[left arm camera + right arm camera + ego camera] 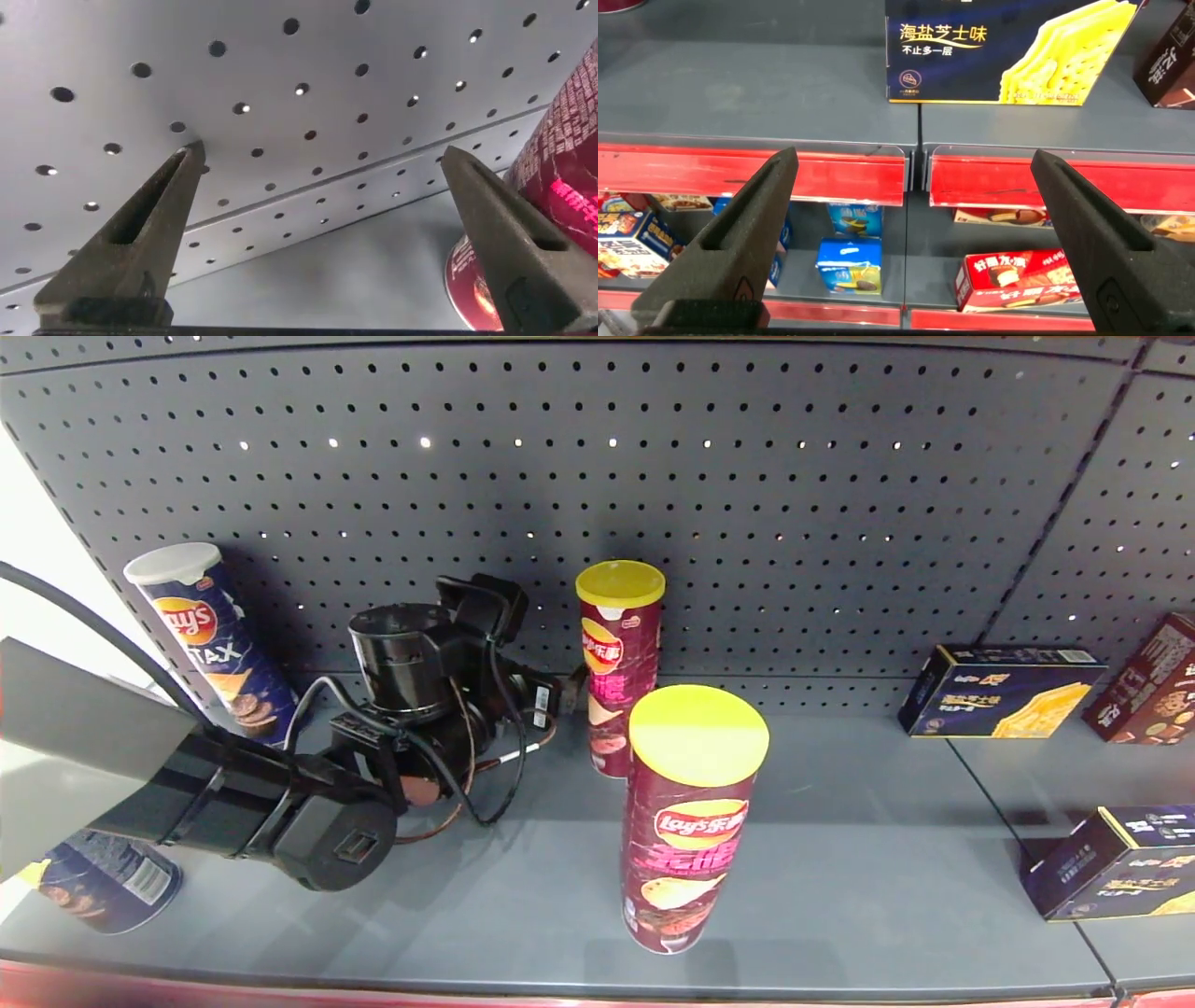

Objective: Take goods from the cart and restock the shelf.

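Note:
Two maroon chip cans with yellow lids stand upright on the grey shelf (887, 859): one at the back (619, 663) by the pegboard, one nearer the front (689, 821). My left gripper (569, 691) is deep in the shelf, just left of the back can. In the left wrist view my left gripper (322, 154) is open and empty, facing the pegboard, with the maroon can (565, 159) just outside one finger. My right gripper (915, 157) is open and empty, held in front of the shelf's red front rail (831, 173).
A blue can with a white lid (210, 639) leans at the back left, another blue can (103, 882) sits at the front left. Dark boxes (1004, 691) (1111, 863) and a maroon box (1144, 681) lie at the right. Lower shelves hold biscuit boxes (848, 266).

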`<state>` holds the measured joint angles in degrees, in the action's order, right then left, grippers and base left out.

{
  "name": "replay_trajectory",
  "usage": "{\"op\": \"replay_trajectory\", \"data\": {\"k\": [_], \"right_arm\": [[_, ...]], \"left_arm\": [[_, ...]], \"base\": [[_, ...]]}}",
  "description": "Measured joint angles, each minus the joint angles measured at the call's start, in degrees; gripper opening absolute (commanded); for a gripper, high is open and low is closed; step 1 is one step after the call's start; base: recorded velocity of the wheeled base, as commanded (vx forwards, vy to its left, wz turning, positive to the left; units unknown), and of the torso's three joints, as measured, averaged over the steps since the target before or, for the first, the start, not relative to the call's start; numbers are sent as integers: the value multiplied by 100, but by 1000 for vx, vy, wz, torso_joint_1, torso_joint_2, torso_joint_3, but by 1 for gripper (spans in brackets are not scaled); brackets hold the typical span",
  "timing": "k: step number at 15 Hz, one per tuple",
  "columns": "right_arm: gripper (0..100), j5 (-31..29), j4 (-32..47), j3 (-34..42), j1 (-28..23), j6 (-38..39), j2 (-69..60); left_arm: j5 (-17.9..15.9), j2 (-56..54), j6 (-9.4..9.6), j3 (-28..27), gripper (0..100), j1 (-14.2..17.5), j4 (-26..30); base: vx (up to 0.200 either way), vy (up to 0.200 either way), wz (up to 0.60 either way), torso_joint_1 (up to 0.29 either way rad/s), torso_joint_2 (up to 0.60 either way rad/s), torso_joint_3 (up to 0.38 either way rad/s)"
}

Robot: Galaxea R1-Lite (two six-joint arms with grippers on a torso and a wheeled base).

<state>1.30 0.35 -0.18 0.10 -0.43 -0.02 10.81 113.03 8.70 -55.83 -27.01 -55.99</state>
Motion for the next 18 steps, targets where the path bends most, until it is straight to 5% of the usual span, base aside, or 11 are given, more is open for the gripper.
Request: {"op": "replay_trajectory", "data": {"k": [8,18], "right_arm": [[100,2,0,0,-2,0,0],[100,6,0,0,0,10,0]], "left_arm": [[27,-545,-6,586,100,37,-26],[54,-702,-1,645,100,87,-1]], "base": [[0,0,0,0,0,0],[0,0,0,0,0,0]]}}
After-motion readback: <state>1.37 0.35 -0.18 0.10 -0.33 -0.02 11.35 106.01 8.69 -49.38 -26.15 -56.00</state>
